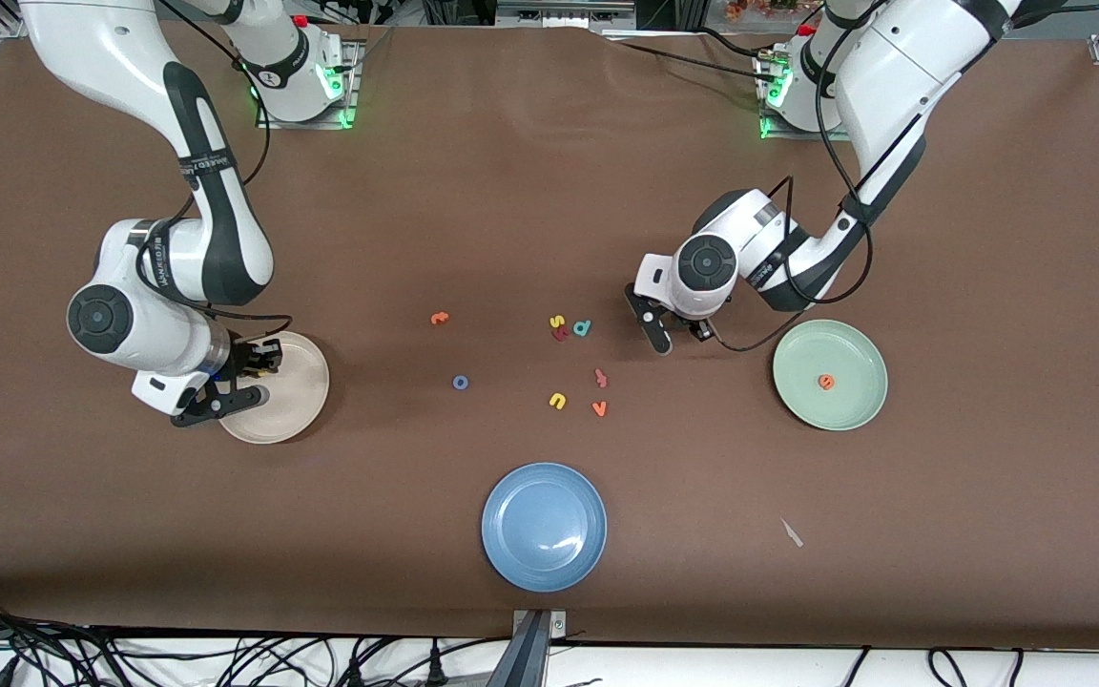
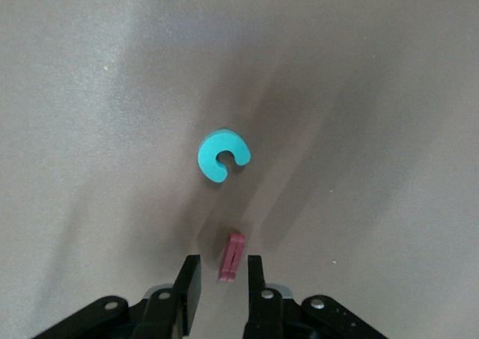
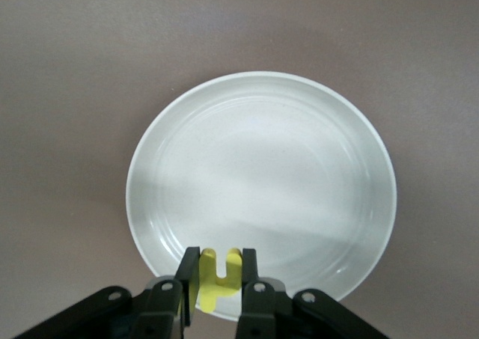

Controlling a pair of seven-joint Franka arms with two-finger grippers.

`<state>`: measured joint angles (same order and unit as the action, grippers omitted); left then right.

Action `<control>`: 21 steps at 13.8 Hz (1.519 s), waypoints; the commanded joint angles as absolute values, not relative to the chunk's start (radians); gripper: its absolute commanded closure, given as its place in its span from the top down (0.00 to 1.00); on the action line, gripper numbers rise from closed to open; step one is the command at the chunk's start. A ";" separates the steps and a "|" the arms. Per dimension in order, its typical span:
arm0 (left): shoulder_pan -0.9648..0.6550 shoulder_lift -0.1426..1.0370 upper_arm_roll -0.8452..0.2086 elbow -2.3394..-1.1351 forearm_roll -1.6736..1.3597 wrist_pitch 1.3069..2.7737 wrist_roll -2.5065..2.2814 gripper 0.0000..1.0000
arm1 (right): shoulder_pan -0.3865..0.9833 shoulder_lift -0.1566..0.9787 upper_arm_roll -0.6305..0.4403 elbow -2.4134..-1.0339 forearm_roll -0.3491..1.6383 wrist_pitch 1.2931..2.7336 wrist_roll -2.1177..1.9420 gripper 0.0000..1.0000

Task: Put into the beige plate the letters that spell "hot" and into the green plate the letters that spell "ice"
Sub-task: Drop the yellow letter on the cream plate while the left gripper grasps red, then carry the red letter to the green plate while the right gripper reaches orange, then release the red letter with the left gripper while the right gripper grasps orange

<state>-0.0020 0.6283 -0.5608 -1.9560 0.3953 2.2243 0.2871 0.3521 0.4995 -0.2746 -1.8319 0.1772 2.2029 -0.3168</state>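
A brown desk (image 1: pixel 530 172) fills the front view, both arm bases along its top edge. The right claw (image 1: pixel 246 374) hangs over the round cream-beige plate (image 1: pixel 297 405) at the right arm's end. The left claw (image 1: pixel 659 336) is low over two foam letters, between the letter cluster and the round pale mint-green plate (image 1: pixel 850 405), in which a tiny orange foam e (image 1: pixel 826 382) lies. Mid-desk lie an orange foam t (image 1: pixel 439 318), a blue foam ring o (image 1: pixel 460 383), a teal foam d (image 1: pixel 583 328), a yellow foam u (image 1: pixel 557 401) and an orange foam v (image 1: pixel 598 408). A round blue plate (image 1: pixel 544 527) sits nearest the camera.

In the left wrist view, the left claw (image 2: pixel 224 283) stands narrow around a dark red foam bar i (image 2: pixel 231 256); whether its fingers press the bar I cannot tell. A teal foam c (image 2: pixel 222 156) lies flat just beside it.

In the right wrist view, the right claw (image 3: pixel 220 279) pinches a yellow foam h (image 3: pixel 215 277) above the beige plate's (image 3: pixel 262 174) rim.
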 commanded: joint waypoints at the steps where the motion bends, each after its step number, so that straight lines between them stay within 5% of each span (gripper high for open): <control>1: 0.003 0.609 -0.565 -1.994 0.428 2.276 0.284 0.30 | 0.327 0.503 -0.275 -1.867 0.209 2.237 -0.333 0.16; 2: 0.002 0.614 -0.565 -1.997 0.428 2.286 0.284 0.29 | 0.313 0.512 -0.273 -1.859 0.224 2.226 -0.324 0.46; 3: 0.002 0.614 -0.563 -1.997 0.428 2.287 0.284 0.24 | 0.299 0.517 -0.273 -1.858 0.250 2.224 -0.328 0.99; 4: 0.003 0.614 -0.564 -1.997 0.428 2.287 0.284 0.07 | 0.293 0.517 -0.272 -1.855 0.253 2.217 -0.333 1.00; 5: 0.003 0.612 -0.563 -1.997 0.428 2.286 0.284 0.00 | 0.295 0.514 -0.272 -1.839 0.253 2.192 -0.330 1.00; 12: 0.044 0.555 -0.560 -1.913 0.428 2.102 0.339 0.00 | 0.318 0.473 -0.183 -1.830 0.256 2.117 -0.048 1.00; 21: 0.247 0.630 -0.492 -1.755 0.430 2.075 0.767 0.00 | 0.318 0.434 -0.009 -1.988 0.255 2.367 0.551 1.00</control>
<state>0.2634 0.5931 -0.4974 -1.7933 0.3965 2.0828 0.7468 0.3225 0.4782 -0.0293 -1.9328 0.2406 2.3387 0.4415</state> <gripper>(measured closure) 0.934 0.000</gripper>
